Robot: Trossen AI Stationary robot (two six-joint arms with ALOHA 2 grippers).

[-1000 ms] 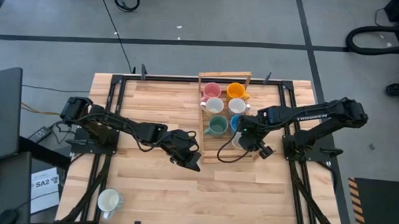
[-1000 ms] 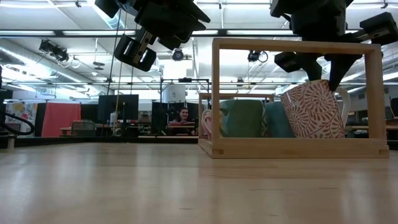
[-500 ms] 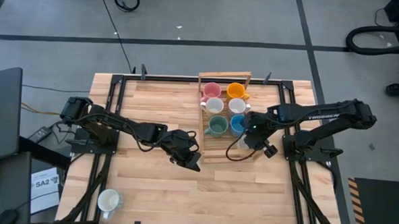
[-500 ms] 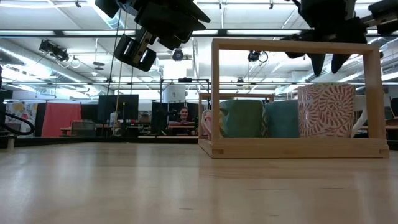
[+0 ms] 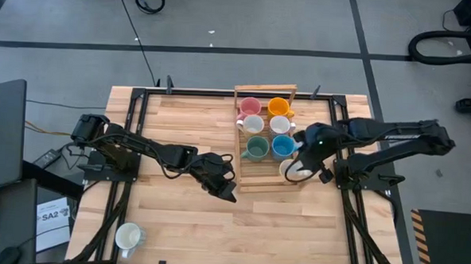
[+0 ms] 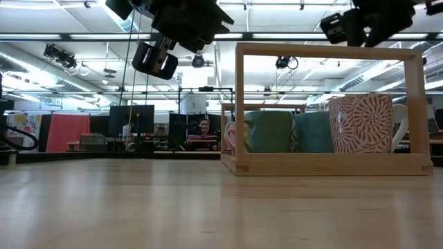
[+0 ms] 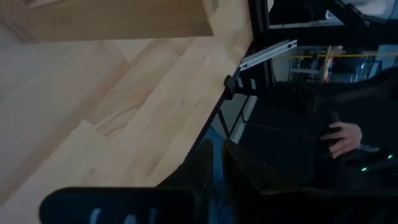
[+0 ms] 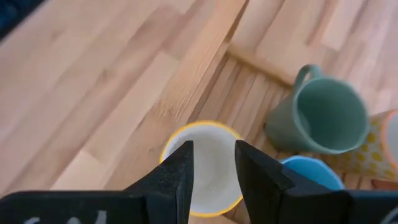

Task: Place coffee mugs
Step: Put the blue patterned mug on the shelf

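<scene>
A wooden rack (image 5: 257,185) at the table's far middle holds pink (image 5: 250,107), orange (image 5: 279,107), two white (image 5: 252,124), green (image 5: 256,148) and blue (image 5: 282,145) mugs. A red-patterned mug with a white inside (image 6: 361,124) stands upright on its base at the rack's near right end. My right gripper (image 5: 302,159) hovers open above this mug (image 8: 211,171), clear of its rim. My left gripper (image 5: 221,183) hangs shut above the table, left of the rack, holding nothing. Another white mug (image 5: 127,237) stands at the table's near left corner.
The rack's wooden top bar (image 6: 329,50) runs just below my right gripper. In the right wrist view the green mug (image 8: 323,121) and the blue mug (image 8: 311,174) stand close beside the patterned one. Bare wood lies left of and nearer than the rack. A person shows in the room beyond the table.
My right gripper has let go of the patterned mug and risen above the rack's top bar. The mug, tilted in the fingers a second ago, now stands upright on the rack's floor.
</scene>
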